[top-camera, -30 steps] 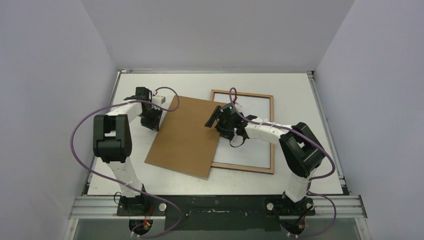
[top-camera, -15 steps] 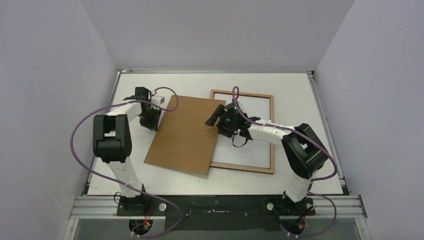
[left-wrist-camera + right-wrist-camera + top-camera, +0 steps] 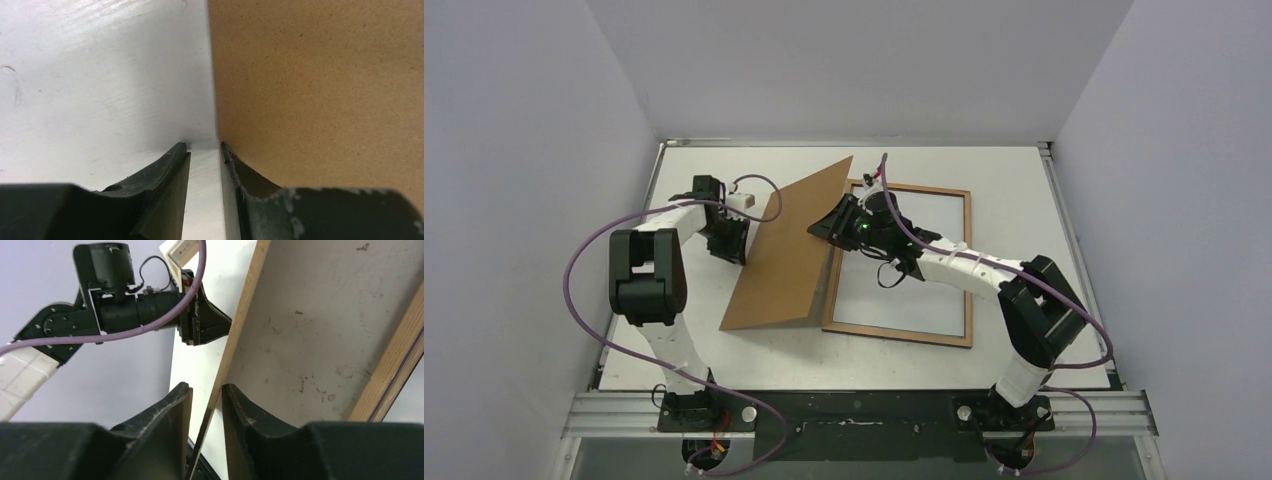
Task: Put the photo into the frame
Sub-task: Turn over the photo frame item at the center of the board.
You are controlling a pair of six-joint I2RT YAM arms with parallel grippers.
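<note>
The wood-brown frame point(image 3: 894, 335) lies flat right of centre, its rail point(image 3: 387, 375) showing in the right wrist view. A white panel fills its opening; I cannot tell whether that is the photo's back, and no beach print shows. The brown backing board point(image 3: 789, 250) stands tilted, its right edge raised. My right gripper point(image 3: 829, 225) is closing on that edge, which runs between its jaws point(image 3: 206, 387). My left gripper point(image 3: 742, 243) sits at the board's left edge, jaws slightly apart point(image 3: 204, 145), one tip by the board point(image 3: 320, 90) and white surface between them.
The white table point(image 3: 1014, 190) is walled on three sides, with a raised rim at the back and right. My left arm point(image 3: 125, 315) lies beyond the board in the right wrist view. Both arm bases sit on the dark rail at the near edge.
My right gripper is closing on the board's right edge and has raised it, tipping the board up on its left edge and uncovering the frame's left rail. The left arm has hardly moved.
</note>
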